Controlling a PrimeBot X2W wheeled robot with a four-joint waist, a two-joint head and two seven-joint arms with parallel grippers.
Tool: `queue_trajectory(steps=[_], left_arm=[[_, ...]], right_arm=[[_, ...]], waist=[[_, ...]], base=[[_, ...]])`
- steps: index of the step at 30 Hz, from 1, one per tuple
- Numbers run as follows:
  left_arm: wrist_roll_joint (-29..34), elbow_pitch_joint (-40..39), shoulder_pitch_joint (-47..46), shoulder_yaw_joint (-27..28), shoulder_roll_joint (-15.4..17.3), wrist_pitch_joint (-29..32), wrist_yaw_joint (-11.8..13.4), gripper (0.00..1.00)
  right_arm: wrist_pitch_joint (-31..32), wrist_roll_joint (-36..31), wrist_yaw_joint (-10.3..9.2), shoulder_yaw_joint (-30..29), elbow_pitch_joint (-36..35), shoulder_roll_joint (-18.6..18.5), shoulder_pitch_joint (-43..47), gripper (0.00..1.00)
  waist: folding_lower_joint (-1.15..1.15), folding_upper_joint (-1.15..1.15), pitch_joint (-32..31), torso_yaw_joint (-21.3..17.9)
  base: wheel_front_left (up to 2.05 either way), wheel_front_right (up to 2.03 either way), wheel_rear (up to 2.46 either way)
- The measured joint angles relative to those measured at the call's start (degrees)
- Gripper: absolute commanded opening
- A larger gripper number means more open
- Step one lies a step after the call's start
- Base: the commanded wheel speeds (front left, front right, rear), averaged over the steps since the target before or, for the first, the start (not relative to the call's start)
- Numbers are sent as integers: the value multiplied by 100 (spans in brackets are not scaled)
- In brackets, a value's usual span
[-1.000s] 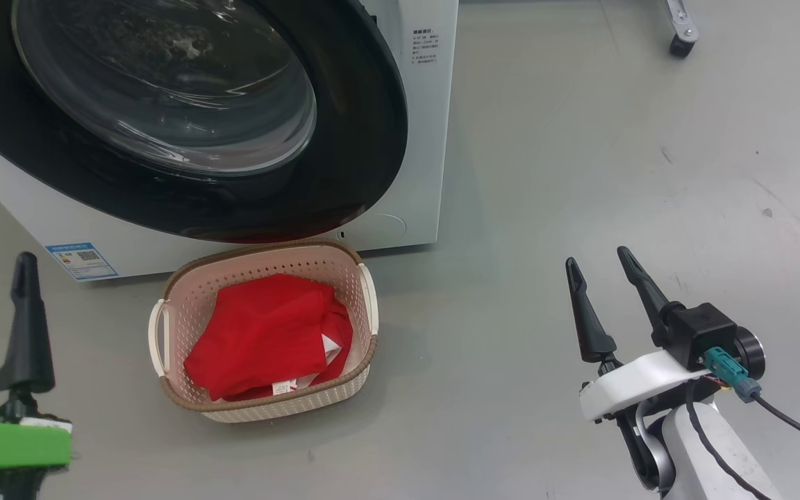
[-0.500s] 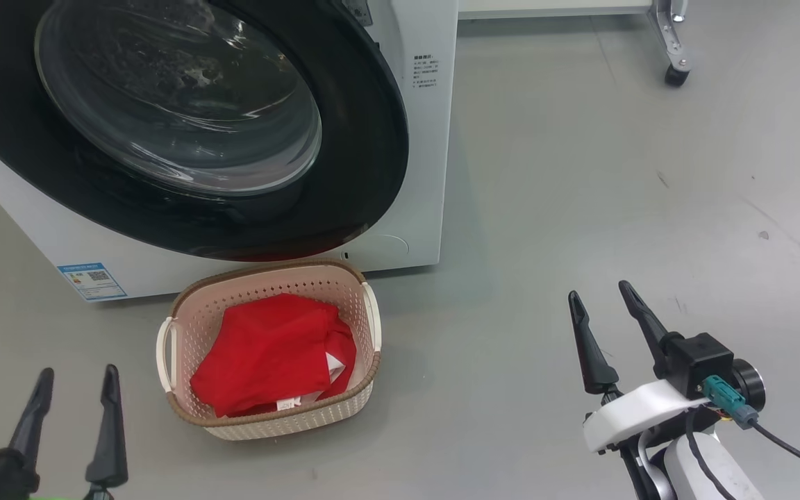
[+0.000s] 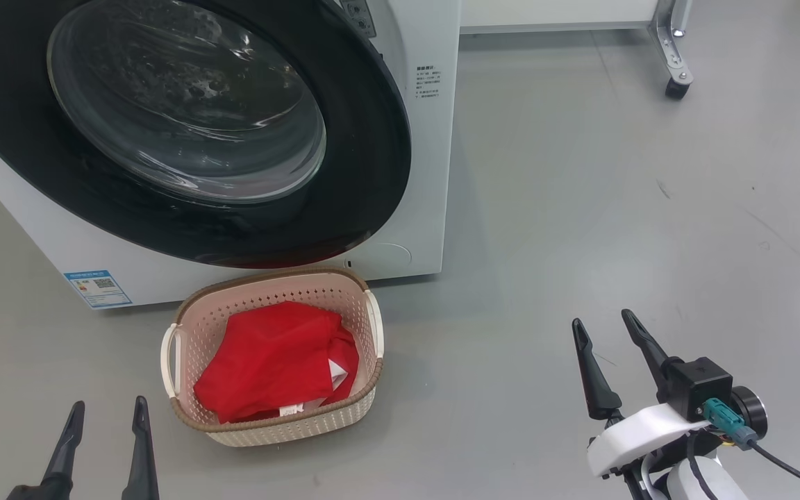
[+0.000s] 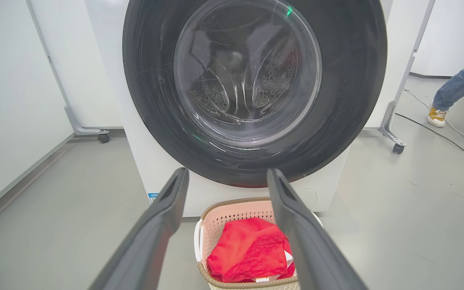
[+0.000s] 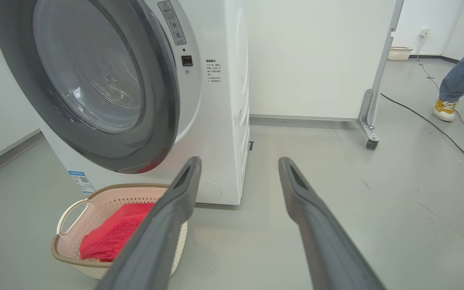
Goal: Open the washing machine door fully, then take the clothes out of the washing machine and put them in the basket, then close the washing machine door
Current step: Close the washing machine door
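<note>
looks like we're at the last step, not done yet: the door (image 3: 365, 173) is still ajar on the washer (image 3: 428, 208), straight ahead of the left gripper (image 3: 108, 404) and ahead-left of the right gripper (image 3: 601, 318). both grippers are spread wide with nothing in them. the basket (image 3: 268, 274) sits near the left gripper, ahead and a bit to its right, with the red clothes (image 3: 275, 361) piled inside. nothing red shows through the door. next i'd push the rim until the latch catches.

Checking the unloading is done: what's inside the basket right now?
Red clothes with a white label fill most of the basket. Whatever lies under them, and the basket's floor there, is covered.
</note>
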Motion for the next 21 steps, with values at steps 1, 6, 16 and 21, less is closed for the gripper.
queue_trajectory(steps=[1,6,16,21], left_arm=[[13,24,0,0,0,-7,23,100],[16,134,-1,-13,-26,-59,53,100],[73,243,-13,-37,-88,-131,100,100],[76,304,-28,-51,-105,-138,101,100]], right_arm=[[0,0,0,-2,0,1,2,100],[0,0,0,-11,-1,4,2,100],[0,-7,0,-18,-4,8,2,100],[0,-16,0,-26,-4,10,2,100]], waist=[[0,0,-3,2],[0,0,-10,5],[0,0,-1,7],[0,0,-2,12]], base=[[0,0,0],[0,0,0],[0,0,0],[0,0,0]])
